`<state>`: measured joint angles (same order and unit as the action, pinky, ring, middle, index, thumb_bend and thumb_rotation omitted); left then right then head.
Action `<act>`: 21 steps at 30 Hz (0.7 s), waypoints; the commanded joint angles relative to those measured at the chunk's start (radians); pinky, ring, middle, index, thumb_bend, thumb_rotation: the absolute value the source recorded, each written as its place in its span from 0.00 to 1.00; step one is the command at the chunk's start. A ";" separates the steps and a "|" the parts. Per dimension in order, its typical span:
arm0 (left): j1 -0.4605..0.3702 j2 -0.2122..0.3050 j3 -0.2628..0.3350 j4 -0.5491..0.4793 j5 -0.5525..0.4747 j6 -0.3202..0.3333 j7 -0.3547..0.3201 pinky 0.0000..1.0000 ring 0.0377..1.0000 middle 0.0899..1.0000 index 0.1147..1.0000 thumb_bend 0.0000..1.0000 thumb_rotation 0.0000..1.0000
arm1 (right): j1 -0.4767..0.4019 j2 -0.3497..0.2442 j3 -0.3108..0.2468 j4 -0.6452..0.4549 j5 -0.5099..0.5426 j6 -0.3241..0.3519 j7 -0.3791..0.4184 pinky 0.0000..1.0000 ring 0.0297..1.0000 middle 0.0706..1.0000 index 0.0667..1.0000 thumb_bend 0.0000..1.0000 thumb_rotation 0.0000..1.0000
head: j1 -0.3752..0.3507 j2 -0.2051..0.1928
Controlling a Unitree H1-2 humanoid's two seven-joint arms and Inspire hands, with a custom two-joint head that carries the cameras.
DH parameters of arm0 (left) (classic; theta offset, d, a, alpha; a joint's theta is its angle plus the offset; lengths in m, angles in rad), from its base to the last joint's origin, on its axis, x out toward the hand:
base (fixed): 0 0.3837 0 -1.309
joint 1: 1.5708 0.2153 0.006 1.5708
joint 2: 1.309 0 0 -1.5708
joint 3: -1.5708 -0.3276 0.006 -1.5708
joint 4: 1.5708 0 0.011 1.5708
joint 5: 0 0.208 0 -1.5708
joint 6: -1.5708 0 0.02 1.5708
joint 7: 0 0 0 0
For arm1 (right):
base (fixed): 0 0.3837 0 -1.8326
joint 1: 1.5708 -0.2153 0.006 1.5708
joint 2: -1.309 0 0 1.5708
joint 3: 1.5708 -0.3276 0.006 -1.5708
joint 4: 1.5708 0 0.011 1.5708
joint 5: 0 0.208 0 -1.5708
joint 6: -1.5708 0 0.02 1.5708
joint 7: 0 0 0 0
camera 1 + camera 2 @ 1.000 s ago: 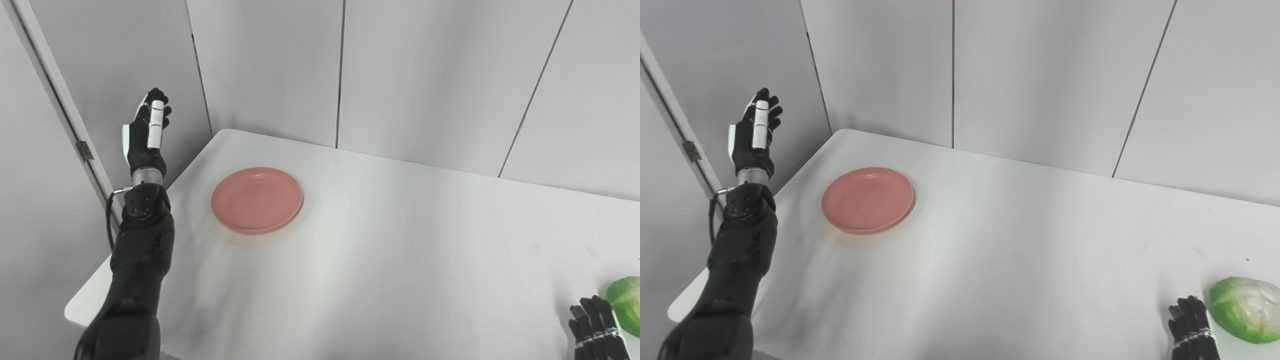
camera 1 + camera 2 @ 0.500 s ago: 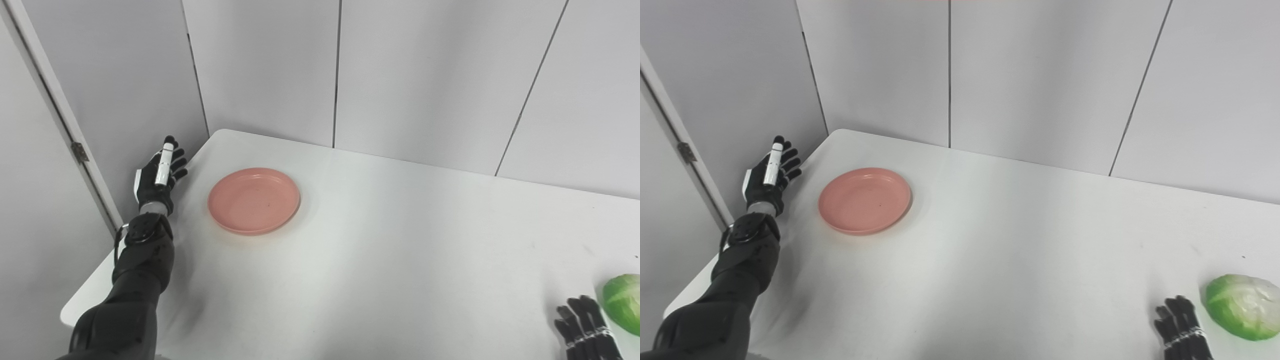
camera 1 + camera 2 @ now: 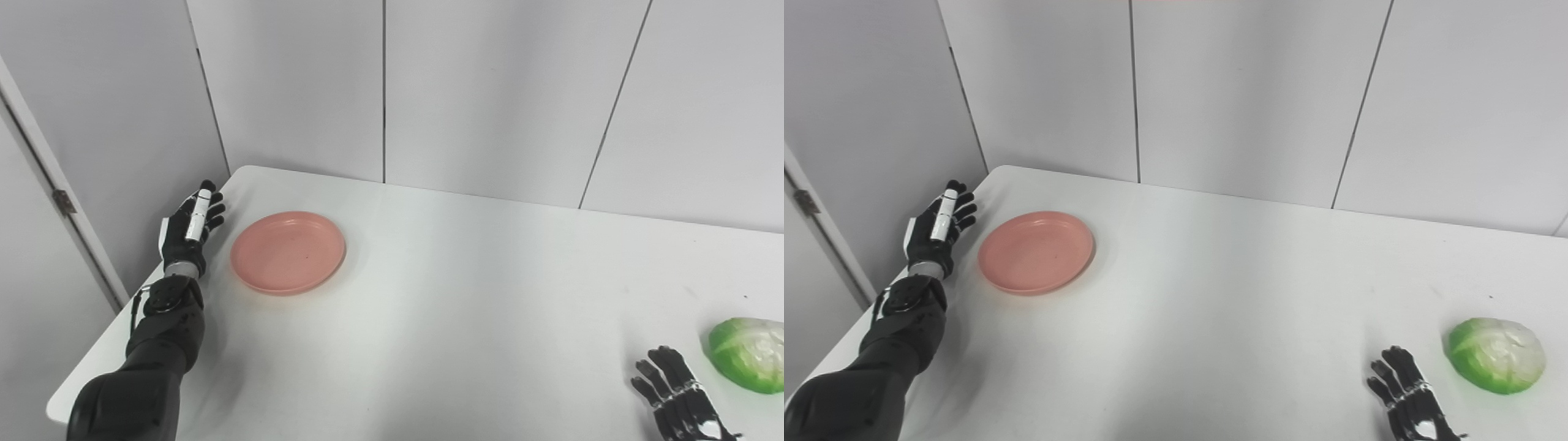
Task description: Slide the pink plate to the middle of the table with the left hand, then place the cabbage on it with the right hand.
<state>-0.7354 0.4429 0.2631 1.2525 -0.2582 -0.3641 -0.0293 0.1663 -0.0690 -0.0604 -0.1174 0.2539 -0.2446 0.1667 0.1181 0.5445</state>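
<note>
Plate (image 3: pixel 288 252) pink, near surface's (image 3: pixel 465 294) far-left corner, likely light, stiff, easy to slide from left rim | left hand (image 3: pixel 190 229) released, just beside it | cabbage (image 3: pixel 1497 354) at right, probably firm, round, could roll; right hand (image 3: pixel 1409 401) spread, empty, near.

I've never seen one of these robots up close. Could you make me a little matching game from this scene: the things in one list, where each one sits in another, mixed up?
Things:
1. pink plate
2. cabbage
3. left hand
4. right hand

Places:
A. near edge of the table, just left of the green thing, fingers spread
B. far right of the table, lying alone
C. at the table's left edge, open, beside the plate's rim
D. left part of the table, empty

Pairs: 1-D, 2-B, 3-C, 4-A
</note>
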 commanded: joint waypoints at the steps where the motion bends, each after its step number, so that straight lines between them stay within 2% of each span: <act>1: 0.015 -0.044 -0.035 0.024 0.029 0.050 -0.060 0.77 0.78 0.76 0.71 0.67 0.75 | 0.074 0.012 0.011 -0.040 -0.011 0.000 -0.002 0.85 0.86 0.89 0.85 0.89 0.91 | -0.005 0.006; 5: 0.031 -0.065 -0.072 -0.019 0.042 0.062 -0.066 0.76 0.77 0.76 0.71 0.70 0.75 | 0.074 0.015 0.016 -0.053 -0.016 0.009 -0.010 0.85 0.86 0.88 0.85 0.89 0.91 | -0.011 0.019; 11: 0.051 -0.088 -0.139 -0.104 0.056 0.071 -0.115 0.77 0.78 0.76 0.70 0.70 0.74 | 0.072 0.019 0.027 -0.064 -0.032 0.013 -0.020 0.84 0.85 0.88 0.86 0.89 0.89 | -0.028 0.031; 17: 0.070 -0.098 -0.176 -0.191 0.055 0.117 -0.141 0.78 0.78 0.77 0.70 0.73 0.75 | 0.071 0.021 0.036 -0.072 -0.049 0.014 -0.029 0.83 0.85 0.88 0.86 0.88 0.89 | -0.038 0.043; 21: 0.089 -0.104 -0.191 -0.266 0.051 0.158 -0.156 0.76 0.78 0.78 0.72 0.72 0.78 | 0.073 0.018 0.039 -0.080 -0.046 0.017 -0.027 0.82 0.85 0.88 0.86 0.88 0.88 | -0.044 0.053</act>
<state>-0.6494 0.3832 0.1031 0.9990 -0.2302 -0.2764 -0.1176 0.1711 -0.0617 -0.0307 -0.1568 0.2101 -0.2260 0.1405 0.0752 0.5936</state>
